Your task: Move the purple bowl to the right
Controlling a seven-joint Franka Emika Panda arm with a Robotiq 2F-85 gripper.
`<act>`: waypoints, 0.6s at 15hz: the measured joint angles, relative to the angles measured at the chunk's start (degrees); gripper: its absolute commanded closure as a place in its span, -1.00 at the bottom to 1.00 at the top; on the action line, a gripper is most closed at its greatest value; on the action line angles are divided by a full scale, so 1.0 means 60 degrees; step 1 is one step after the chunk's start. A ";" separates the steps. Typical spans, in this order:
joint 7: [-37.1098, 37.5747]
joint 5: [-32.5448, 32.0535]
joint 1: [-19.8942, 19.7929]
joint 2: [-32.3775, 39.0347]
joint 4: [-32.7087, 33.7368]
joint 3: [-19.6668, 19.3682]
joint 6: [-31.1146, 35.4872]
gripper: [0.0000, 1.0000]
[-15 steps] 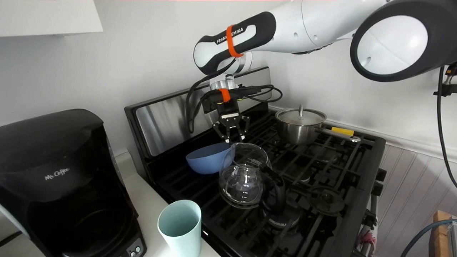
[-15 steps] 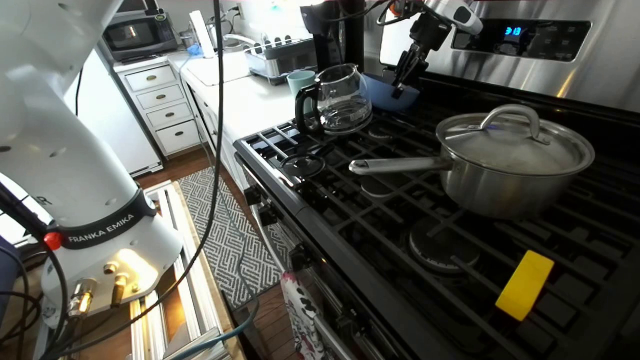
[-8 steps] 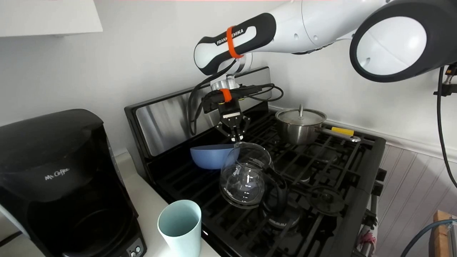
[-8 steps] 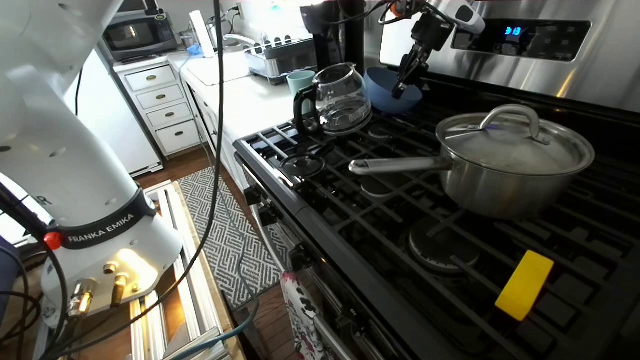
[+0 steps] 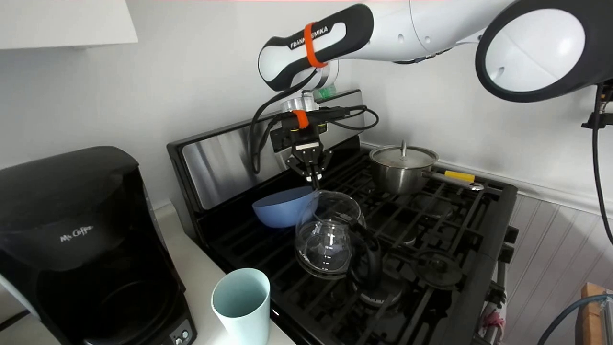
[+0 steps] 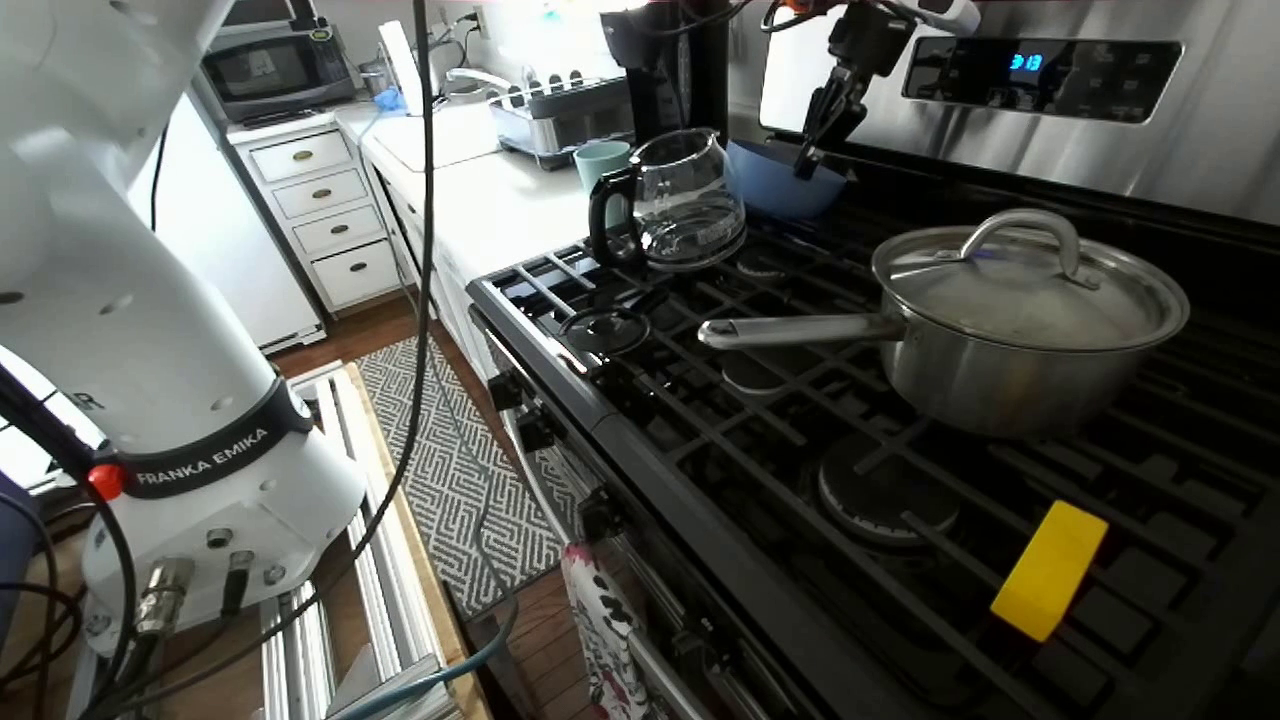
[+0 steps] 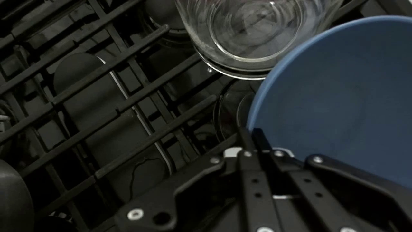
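Black two-fingered metal pincer (image 7: pixel 253 133): fingers pressed nearly together; I have the rim of the shallow round blue-lavender plastic bowl (image 7: pixel 334 93) pinched between them, at the rim's 9 o'clock in my wrist view.
Bowl (image 5: pixel 281 210): toward 8 o'clock from the fingertips in an exterior view, over the rear of the black metal stove grates (image 7: pixel 157 135); tilted, gripped side higher. Base resting or lifted, I can't tell from here.
Clear glass carafe (image 7: pixel 257 29) with black handle: upright on the grates, 12 o'clock from the fingertips in my wrist view, just beside the bowl; touching or apart, I can't tell.
Round shiny steel pot (image 5: pixel 400 177): lidded, 3 o'clock from the fingertips in an exterior view, well apart from the bowl.
Yellow oblong block (image 6: pixel 1050 570): near the pot in both exterior views.
Pale aqua tapered cup (image 5: pixel 243 306): upright on the white counter (image 5: pixel 196 263), 7 o'clock from the fingertips in an exterior view.
Black boxy plastic coffee maker (image 5: pixel 81 230): same counter, between 8 and 9 o'clock in an exterior view.
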 measured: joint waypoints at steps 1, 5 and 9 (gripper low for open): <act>0.0000 -0.0011 0.0011 -0.0052 -0.0022 0.0000 -0.0010 0.98; -0.0008 -0.0011 0.0029 0.0007 -0.0108 0.0030 -0.0046 0.27; -0.0135 -0.0007 0.0029 0.0246 -0.0117 0.0081 -0.0062 -0.27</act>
